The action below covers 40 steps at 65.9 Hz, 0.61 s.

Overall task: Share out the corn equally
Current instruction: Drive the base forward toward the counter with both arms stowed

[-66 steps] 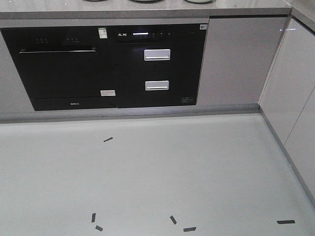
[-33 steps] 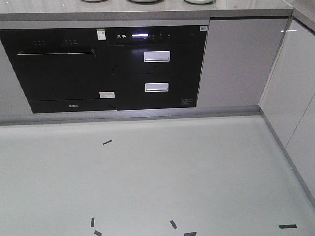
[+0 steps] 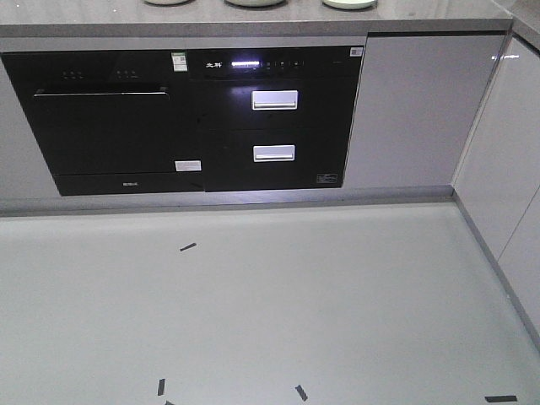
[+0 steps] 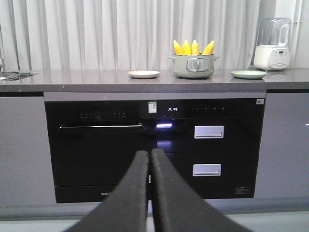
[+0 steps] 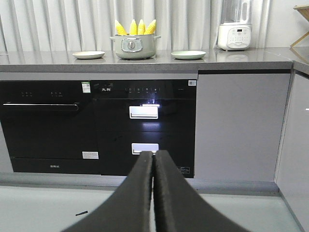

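Corn [image 4: 193,47]: four bright yellow cobs standing on end with pointed tips up, all together in one pot; none lies on either plate.
Pot [image 4: 193,66]: pale grey-green, with two side handles and a round dial on its front. It stands on the countertop between the two plates and apart from both.
Left plate [image 4: 143,74]: cream-coloured, shallow, nothing on it; to the left of the pot in the wrist views.
Right plate [image 4: 248,74]: pale green, shallow, nothing on it; to the right of the pot.
Countertop [image 4: 72,77]: grey stone, running the width of the cabinets, in front of white curtains [image 4: 96,34].
Blender [image 4: 273,43]: white base with a clear jug, at the right end of the counter beyond the green plate.
Oven [image 4: 101,145]: black glass front with a long bar handle, built in under the counter, left of the pot.
Drawer unit [image 4: 208,145]: black, with a lit display strip on top and two silver handles one above the other, directly below the pot.
Left gripper [image 4: 149,152]: black fingers pressed together with nothing between them; held low in front of the appliances, well apart from the corn.
Right gripper [image 5: 153,153]: fingers likewise closed tip to tip and holding nothing; well below counter height.
Floor [image 3: 253,295]: pale grey, with short black tape marks [image 3: 187,247] scattered on it.
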Tool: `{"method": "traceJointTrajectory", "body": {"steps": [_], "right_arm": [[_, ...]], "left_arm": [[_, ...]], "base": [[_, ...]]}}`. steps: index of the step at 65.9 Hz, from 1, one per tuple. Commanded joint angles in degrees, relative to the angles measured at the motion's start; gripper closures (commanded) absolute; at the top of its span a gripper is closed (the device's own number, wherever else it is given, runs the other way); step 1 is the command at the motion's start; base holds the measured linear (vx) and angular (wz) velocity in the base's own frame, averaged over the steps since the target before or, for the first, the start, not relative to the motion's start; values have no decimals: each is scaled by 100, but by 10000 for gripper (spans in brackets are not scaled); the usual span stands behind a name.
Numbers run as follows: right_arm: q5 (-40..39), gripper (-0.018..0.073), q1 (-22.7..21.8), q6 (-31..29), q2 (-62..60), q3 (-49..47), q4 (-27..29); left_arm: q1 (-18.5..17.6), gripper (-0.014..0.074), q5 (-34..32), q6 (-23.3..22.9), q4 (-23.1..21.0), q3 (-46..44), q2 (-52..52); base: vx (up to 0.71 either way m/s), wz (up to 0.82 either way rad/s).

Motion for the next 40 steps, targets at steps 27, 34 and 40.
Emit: {"method": "traceJointTrajectory", "body": {"steps": [27,34,40], "right_arm": [[-421,560,-40,-11,-5,65,-50],[-421,560,-40,-11,-5,65,-50],[-421,560,-40,-11,-5,65,-50]], "left_arm": [[9,603,-437,-46,-47,82,-93],[9,603,-437,-46,-47,82,-93],[9,603,-437,-46,-47,82,-93]], "base": [[6,1],[8,2],[8,1]]}}
